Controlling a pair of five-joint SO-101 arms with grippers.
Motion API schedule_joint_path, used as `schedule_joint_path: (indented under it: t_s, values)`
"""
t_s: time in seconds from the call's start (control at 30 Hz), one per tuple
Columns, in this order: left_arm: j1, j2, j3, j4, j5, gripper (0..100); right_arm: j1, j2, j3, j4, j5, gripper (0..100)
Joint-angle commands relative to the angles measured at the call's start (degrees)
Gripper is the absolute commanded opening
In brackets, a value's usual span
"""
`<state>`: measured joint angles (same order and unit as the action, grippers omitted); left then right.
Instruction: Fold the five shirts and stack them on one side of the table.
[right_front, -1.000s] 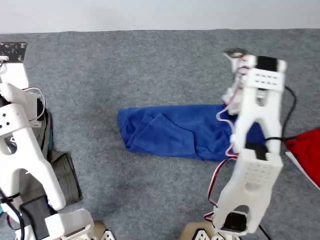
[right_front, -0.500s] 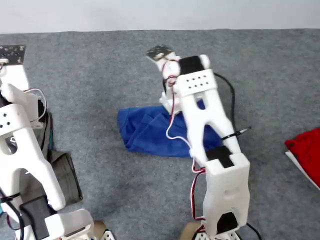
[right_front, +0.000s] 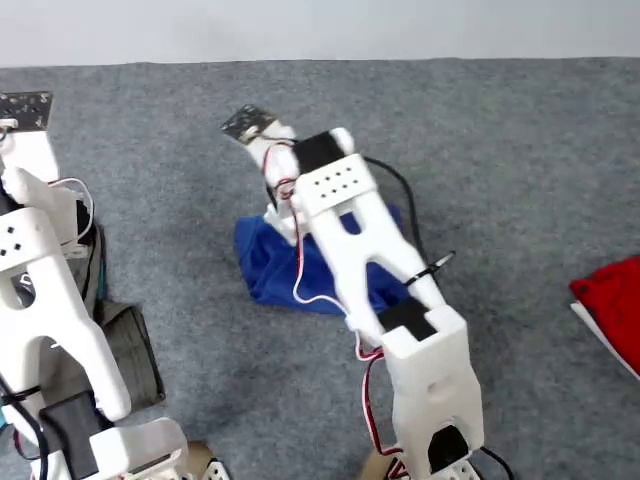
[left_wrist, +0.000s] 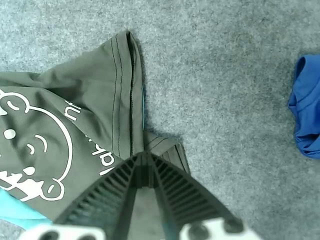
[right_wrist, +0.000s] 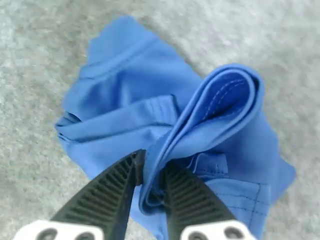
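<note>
the blue shirt (right_wrist: 125, 100) is seen crumpled and partly folded at the middle of the counter (right_front: 500, 150), with a doubled fold pinched by the right end effector (right_wrist: 151, 161). the left end effector (left_wrist: 144, 162) is pressed together over an olive-grey printed shirt (left_wrist: 75, 115) at the near left. a red shirt (right_front: 612, 300) is laid at the right edge. the counter is covered in grey carpet-like cloth, and a white wall (right_front: 300, 30) is seen beyond.
</note>
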<state>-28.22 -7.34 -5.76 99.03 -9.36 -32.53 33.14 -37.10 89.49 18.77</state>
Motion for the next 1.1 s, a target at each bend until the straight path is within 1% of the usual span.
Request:
schedule_joint_path:
  t_s: [0.0,0.23,0.57,0.63,0.77,0.83,1.07]
  values:
    - [-1.3,-3.1,-0.2,1.0,0.5,2,-2.0,-0.3,-0.3,-2.2,-0.1,1.0]
    - [-6.2,-3.1,-0.2,1.2,0.4,2,-4.4,2.5,-1.8,-4.3,-0.1,1.0]
    - [-7.3,-3.1,-0.2,1.3,0.4,2,-5.9,12.8,-17.8,-3.7,-0.1,1.7]
    - [-7.3,-3.1,-0.2,1.3,0.4,2,-5.9,14.5,-20.7,-3.6,-0.1,5.1]
    - [-7.3,-3.1,-0.2,1.3,0.4,2,-5.9,16.2,-25.1,-0.3,-0.4,19.4]
    - [-7.3,-3.1,-0.2,1.3,0.4,2,-6.0,16.4,-27.3,2.0,-0.4,24.4]
    - [-7.3,-3.1,-0.2,1.3,0.4,2,-7.3,16.2,-37.3,10.9,-0.2,24.8]
